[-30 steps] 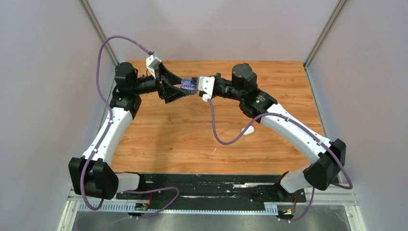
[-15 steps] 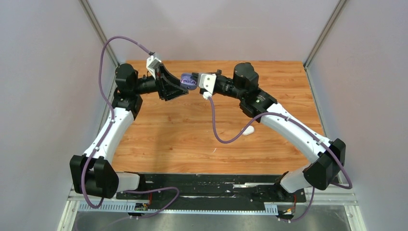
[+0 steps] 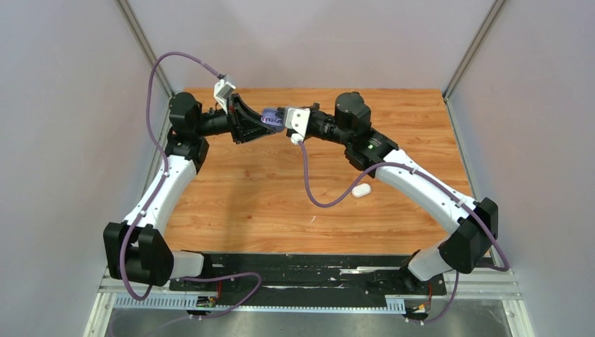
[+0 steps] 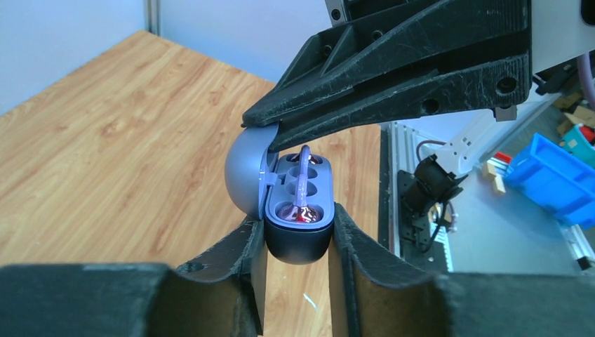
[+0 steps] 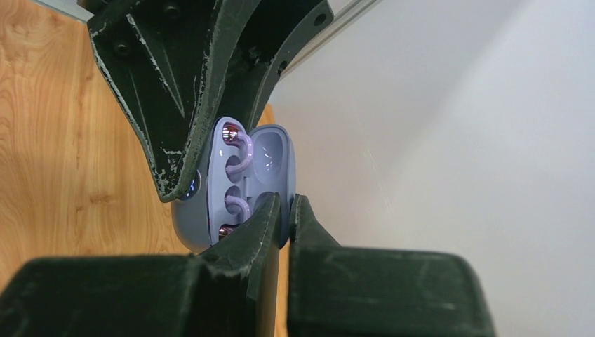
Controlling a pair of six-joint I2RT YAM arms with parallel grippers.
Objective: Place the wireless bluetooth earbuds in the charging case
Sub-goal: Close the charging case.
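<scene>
A purple charging case [image 4: 298, 242] is held up above the table, open, with its lid [image 4: 245, 172] swung to the far side. My left gripper [image 4: 298, 221] is shut on the case's dark base. Two light purple earbuds [image 5: 238, 154] sit in its wells, one showing close up in the left wrist view [image 4: 303, 209]. My right gripper [image 5: 288, 203] is shut on the edge of the lid [image 5: 270, 158]. In the top view the two grippers meet at the case [image 3: 269, 118] over the far middle of the table. The white earbuds are out of view.
A small white oval case [image 3: 360, 190] lies on the wooden table [image 3: 245, 203], right of centre under the right arm. Grey walls stand close on both sides. The right arm's purple cable [image 3: 312, 189] hangs down over the table.
The purple case has hardly moved. The right arm has barely moved.
</scene>
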